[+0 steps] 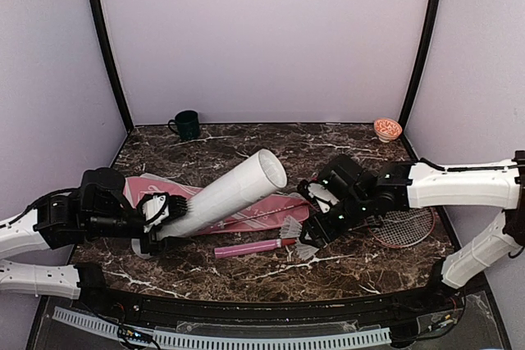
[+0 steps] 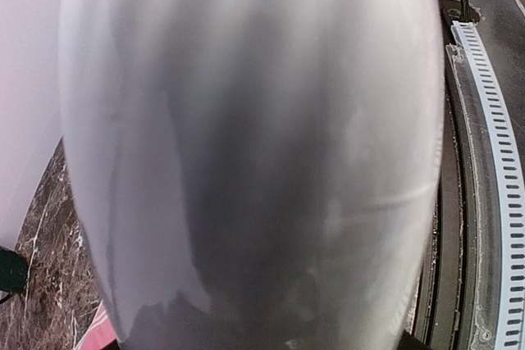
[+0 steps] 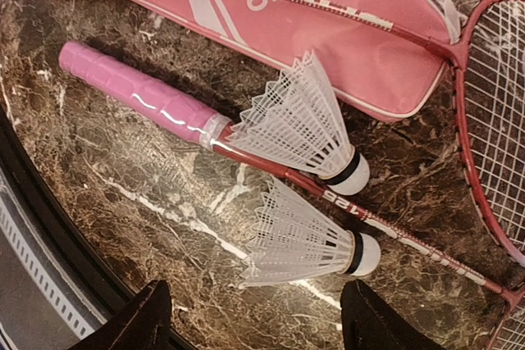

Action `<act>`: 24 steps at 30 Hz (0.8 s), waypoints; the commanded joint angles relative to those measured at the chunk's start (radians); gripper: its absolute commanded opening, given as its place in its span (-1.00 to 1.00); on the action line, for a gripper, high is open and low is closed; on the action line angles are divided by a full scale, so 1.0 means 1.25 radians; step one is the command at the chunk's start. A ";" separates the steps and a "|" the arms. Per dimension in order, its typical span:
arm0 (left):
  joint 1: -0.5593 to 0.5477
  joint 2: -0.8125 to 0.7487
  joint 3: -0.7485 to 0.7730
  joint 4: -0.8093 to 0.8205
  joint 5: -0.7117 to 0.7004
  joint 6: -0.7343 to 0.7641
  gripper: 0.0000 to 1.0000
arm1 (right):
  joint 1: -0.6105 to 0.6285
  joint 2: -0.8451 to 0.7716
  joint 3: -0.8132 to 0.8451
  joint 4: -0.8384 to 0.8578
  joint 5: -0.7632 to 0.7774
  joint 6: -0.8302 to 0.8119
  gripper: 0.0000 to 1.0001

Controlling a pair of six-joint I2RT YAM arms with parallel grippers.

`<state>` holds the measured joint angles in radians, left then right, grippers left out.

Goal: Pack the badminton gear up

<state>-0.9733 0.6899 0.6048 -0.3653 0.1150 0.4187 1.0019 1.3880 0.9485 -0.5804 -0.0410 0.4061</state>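
Observation:
My left gripper (image 1: 161,219) is shut on the lower end of the long white tube (image 1: 225,196), which tilts up to the right with its open mouth high. The tube (image 2: 246,153) fills the left wrist view and hides those fingers. Under it lies the pink bag (image 1: 261,212) (image 3: 328,34), with one racket's shaft across it. A second racket, pink handle (image 3: 139,92) (image 1: 246,248), lies on the marble between two white shuttlecocks (image 3: 303,125) (image 3: 308,242). My right gripper (image 3: 258,321) (image 1: 314,239) hovers open just short of the nearer shuttlecock, with nothing between its fingers.
A dark green mug (image 1: 187,125) stands at the back left and a small orange bowl (image 1: 387,129) at the back right. A red racket head (image 1: 406,227) lies under the right arm. The table's black front rim (image 3: 49,227) runs close by the right gripper.

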 commanded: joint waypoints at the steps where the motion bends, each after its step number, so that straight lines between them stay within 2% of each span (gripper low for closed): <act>1: 0.000 0.002 -0.003 0.053 0.009 -0.010 -0.34 | 0.055 0.070 0.066 -0.014 0.103 0.045 0.42; 9: 0.001 0.009 0.000 0.059 0.014 -0.007 -0.34 | 0.141 0.232 0.183 -0.129 0.286 0.037 0.38; 18: -0.001 0.004 -0.005 0.058 0.012 -0.008 -0.35 | 0.155 0.282 0.200 -0.190 0.385 0.051 0.10; 21: 0.000 0.005 -0.006 0.058 0.013 -0.006 -0.35 | 0.155 0.272 0.191 -0.198 0.397 0.056 -0.12; 24: -0.001 0.007 -0.007 0.057 0.011 -0.004 -0.35 | 0.156 0.253 0.183 -0.201 0.395 0.058 -0.49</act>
<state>-0.9733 0.7067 0.6048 -0.3454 0.1162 0.4149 1.1870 1.7370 1.1778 -0.8047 0.4099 0.4709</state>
